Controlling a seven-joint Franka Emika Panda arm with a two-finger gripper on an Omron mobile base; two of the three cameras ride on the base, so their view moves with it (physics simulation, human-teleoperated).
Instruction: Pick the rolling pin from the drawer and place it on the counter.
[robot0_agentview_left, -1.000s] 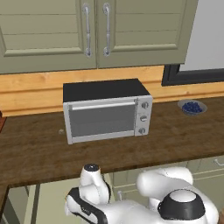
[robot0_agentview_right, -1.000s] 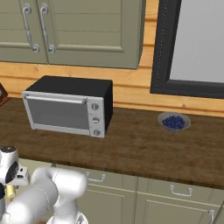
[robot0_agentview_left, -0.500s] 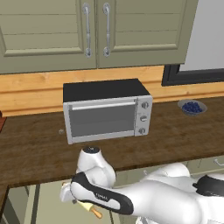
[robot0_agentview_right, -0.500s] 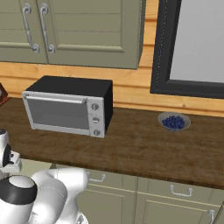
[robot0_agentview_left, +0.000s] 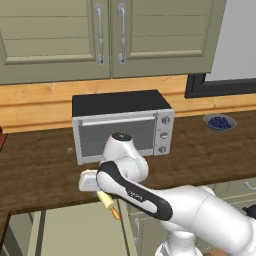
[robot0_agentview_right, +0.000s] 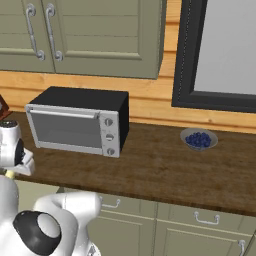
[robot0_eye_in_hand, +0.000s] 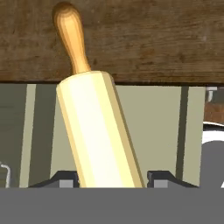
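The gripper (robot0_agentview_left: 100, 190) hangs at the front edge of the counter (robot0_agentview_left: 40, 175), closed around the rolling pin (robot0_agentview_left: 107, 202), whose orange peg points toward five o'clock over the open drawer (robot0_agentview_left: 75, 230). At twelve o'clock from it stands a toaster oven (robot0_agentview_left: 122, 125); a bowl of blueberries (robot0_agentview_left: 219, 122) sits at two o'clock, well apart.

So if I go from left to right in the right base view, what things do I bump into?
The hand holding the rolling pin, then the toaster oven, then the bowl of blueberries on the counter.
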